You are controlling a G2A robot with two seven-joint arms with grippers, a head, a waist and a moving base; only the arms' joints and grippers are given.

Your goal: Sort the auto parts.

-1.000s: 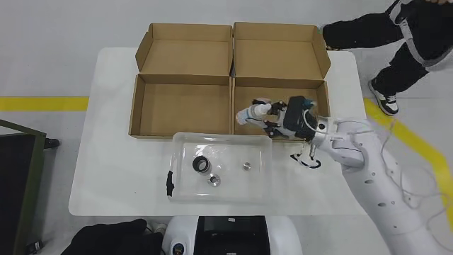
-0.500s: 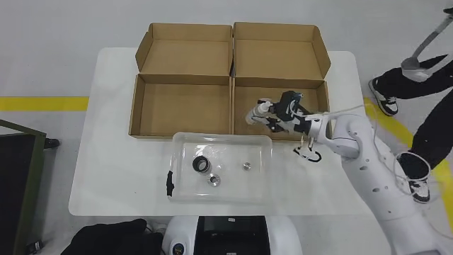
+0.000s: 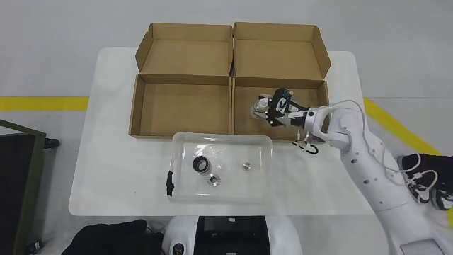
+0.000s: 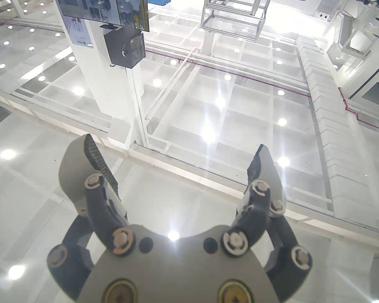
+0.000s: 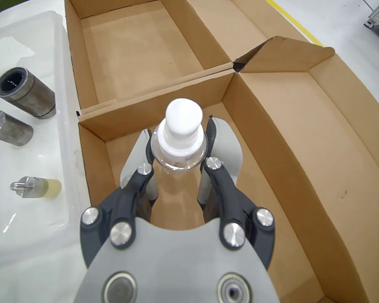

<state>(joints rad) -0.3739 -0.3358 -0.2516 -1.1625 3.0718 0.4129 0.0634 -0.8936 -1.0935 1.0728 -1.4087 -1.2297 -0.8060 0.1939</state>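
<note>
We are carrying the white-capped part [image 5: 183,118] farther into the right-hand box [image 5: 303,127], our right gripper [image 5: 179,146] clamped around it; release is looking near.

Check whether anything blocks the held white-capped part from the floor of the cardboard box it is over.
Nothing visible does. The right gripper holds the white-capped part over the right-hand box, inside the line of its walls. The cardboard floor seen below it is bare.
</note>
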